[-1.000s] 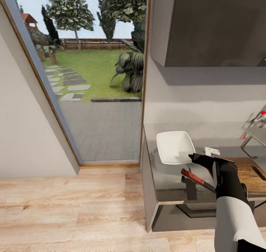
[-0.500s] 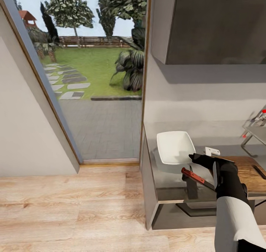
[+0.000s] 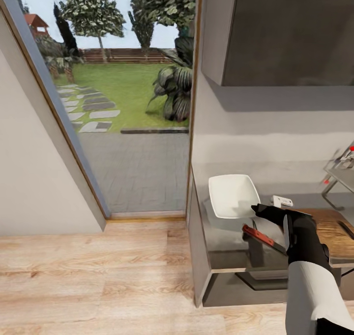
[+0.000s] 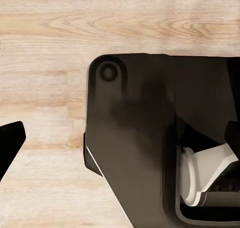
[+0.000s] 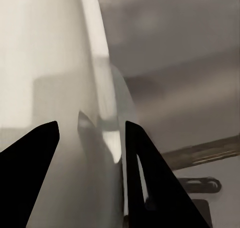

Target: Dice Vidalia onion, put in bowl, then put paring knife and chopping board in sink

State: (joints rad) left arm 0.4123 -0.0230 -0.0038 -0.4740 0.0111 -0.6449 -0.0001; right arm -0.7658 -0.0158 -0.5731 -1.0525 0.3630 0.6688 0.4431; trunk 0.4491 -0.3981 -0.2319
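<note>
Little had changed over the last second; the knife [image 3: 263, 238] lay still on the counter [image 3: 226, 244] near its front edge, beside the board [image 3: 334, 229]. The right gripper [image 3: 256, 209] held the bowl [image 3: 232, 195] by its rim. No writing was legible.

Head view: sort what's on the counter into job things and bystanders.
Job things: bowl, knife, chopping board, countertop, right gripper.
Bystanders: small white block behind the gripper, wall cabinet, garden window.
</note>
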